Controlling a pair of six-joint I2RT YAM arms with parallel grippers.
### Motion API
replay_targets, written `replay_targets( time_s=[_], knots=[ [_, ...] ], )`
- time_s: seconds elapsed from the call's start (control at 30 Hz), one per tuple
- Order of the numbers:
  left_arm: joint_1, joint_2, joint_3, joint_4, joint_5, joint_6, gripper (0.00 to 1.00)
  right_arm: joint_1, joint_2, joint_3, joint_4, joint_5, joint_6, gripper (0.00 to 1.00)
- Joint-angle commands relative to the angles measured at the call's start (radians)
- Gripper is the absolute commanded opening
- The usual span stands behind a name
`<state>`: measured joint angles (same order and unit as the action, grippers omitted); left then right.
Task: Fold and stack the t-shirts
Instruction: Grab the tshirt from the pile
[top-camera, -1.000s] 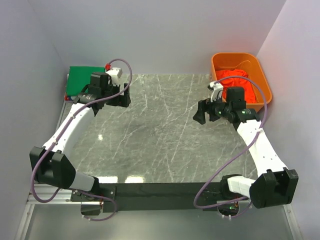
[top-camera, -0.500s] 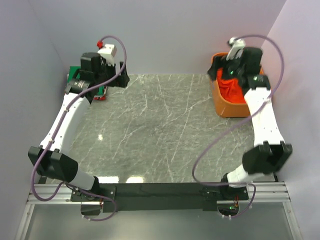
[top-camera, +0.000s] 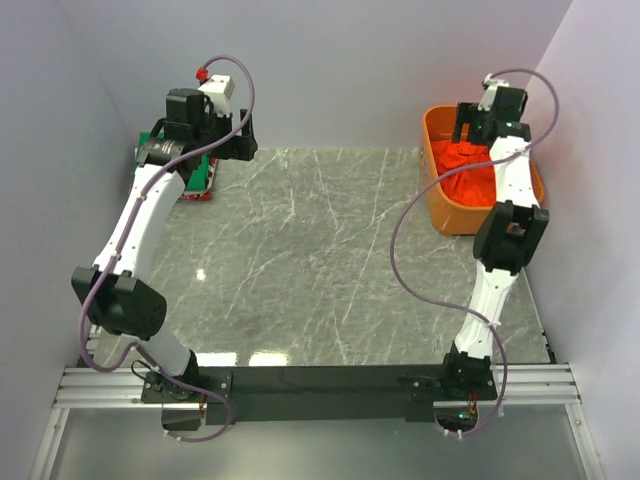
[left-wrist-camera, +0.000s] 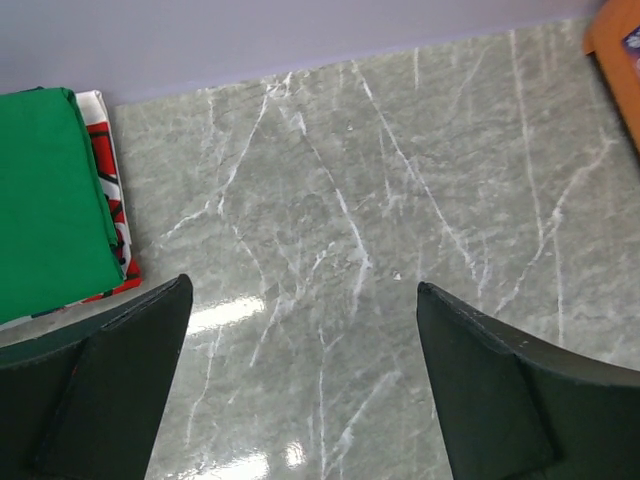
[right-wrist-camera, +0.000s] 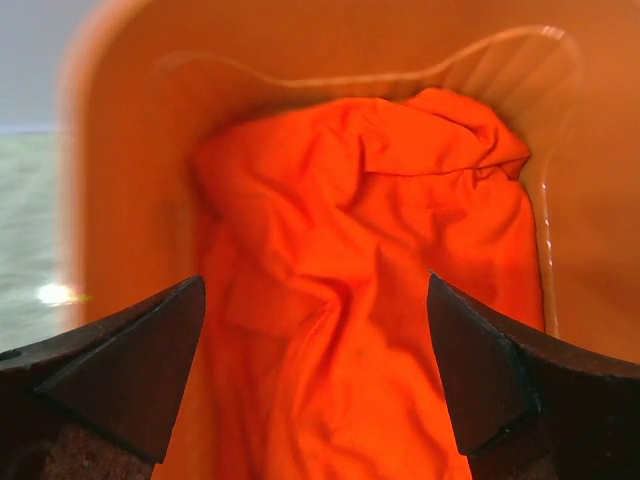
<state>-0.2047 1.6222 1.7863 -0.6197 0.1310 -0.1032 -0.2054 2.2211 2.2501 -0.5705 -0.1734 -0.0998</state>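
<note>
Reaching farther back now, left gripper (left-wrist-camera: 300, 290) and right gripper (right-wrist-camera: 312, 290) both gape empty; the right hangs over the crumpled orange shirt (right-wrist-camera: 390, 190) (surely soft, light) in the basket (right-wrist-camera: 120, 160) at two o'clock; pinch a raised fold.

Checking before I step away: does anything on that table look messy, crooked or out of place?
The orange-red shirt lies crumpled, unfolded, in the orange basket, far right. Far left, a white-and-red shirt pokes out from under the green shirt. Nothing spilled or damaged.

orange-red shirt (right-wrist-camera: 350, 280) — crumpled in basket (right-wrist-camera: 130, 150); green folded shirt (left-wrist-camera: 45, 200) — atop white/red ones (left-wrist-camera: 110, 190)
</note>
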Motion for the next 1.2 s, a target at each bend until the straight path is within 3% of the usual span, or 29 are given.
replay_targets(
  time_s=[0.0,0.4,0.7,0.73,0.77,0.83,0.87,0.93,1.17],
  knots=[
    [0.005,0.037,0.083,-0.041,-0.022,0.03,0.99,0.006,0.09,0.115,0.026,0.077,-0.064,0.98],
    [0.008,0.168,0.197,-0.066,-0.033,0.054,0.99,0.006,0.288,0.134,0.078,0.167,-0.28,0.98],
    [0.007,0.223,0.271,-0.077,-0.011,0.046,0.99,-0.002,0.345,0.137,0.092,0.215,-0.281,0.91],
    [0.007,0.225,0.272,-0.075,-0.019,0.043,1.0,-0.002,0.348,0.137,0.092,0.222,-0.276,0.88],
    [0.007,0.226,0.274,-0.075,-0.024,0.043,1.0,-0.002,0.357,0.15,0.077,0.222,-0.273,0.71],
    [0.007,0.225,0.278,-0.075,-0.021,0.042,0.99,-0.002,0.357,0.164,0.06,0.222,-0.264,0.48],
    [0.007,0.22,0.277,-0.074,-0.018,0.042,0.99,-0.002,0.342,0.16,0.058,0.224,-0.262,0.27],
    [0.007,0.215,0.274,-0.069,-0.005,0.039,0.99,-0.002,0.29,0.134,0.07,0.232,-0.249,0.01],
    [0.007,0.179,0.24,-0.054,0.039,0.005,0.99,0.014,0.011,0.06,0.103,0.207,-0.135,0.0]
  ],
)
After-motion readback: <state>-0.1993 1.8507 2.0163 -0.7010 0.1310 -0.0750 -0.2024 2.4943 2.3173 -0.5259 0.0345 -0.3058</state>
